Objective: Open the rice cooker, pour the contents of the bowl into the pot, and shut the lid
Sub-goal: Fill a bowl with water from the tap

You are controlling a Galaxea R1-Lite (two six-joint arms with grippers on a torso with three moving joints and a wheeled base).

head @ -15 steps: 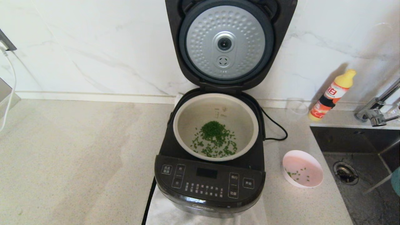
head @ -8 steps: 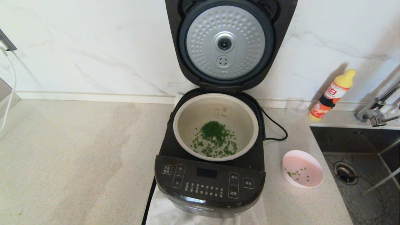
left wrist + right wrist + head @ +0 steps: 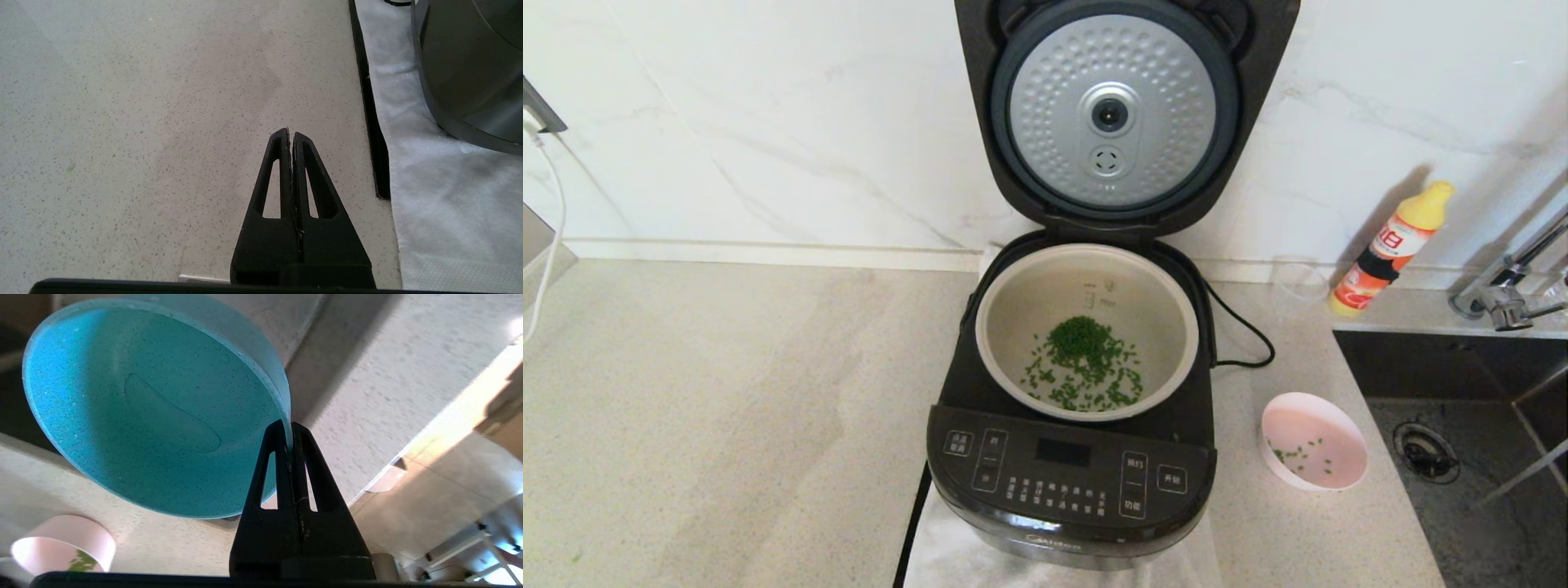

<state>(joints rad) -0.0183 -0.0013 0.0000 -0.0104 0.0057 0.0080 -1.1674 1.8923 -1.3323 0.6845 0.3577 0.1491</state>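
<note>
Speckled tabletop [image 3: 727, 408], marble wall behind. Rice cooker [image 3: 1070, 482] centre, lid [image 3: 1111, 114] up. Pot [image 3: 1086, 331] holds green bits. Pink bowl [image 3: 1313, 441] beside cooker, few bits left. Right end effector [image 3: 289, 428] clamped on blue bowl [image 3: 155, 412] rim. Left end effector [image 3: 291, 132] closed, empty, above tabletop.

Upright lid [image 3: 1112, 110] blocks behind pot [image 3: 1086, 331]; pot mouth open from above.

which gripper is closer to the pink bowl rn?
Right. The right gripper, clamping a blue bowl, has the pink bowl in view; the left gripper hangs shut beyond the rice cooker.
</note>
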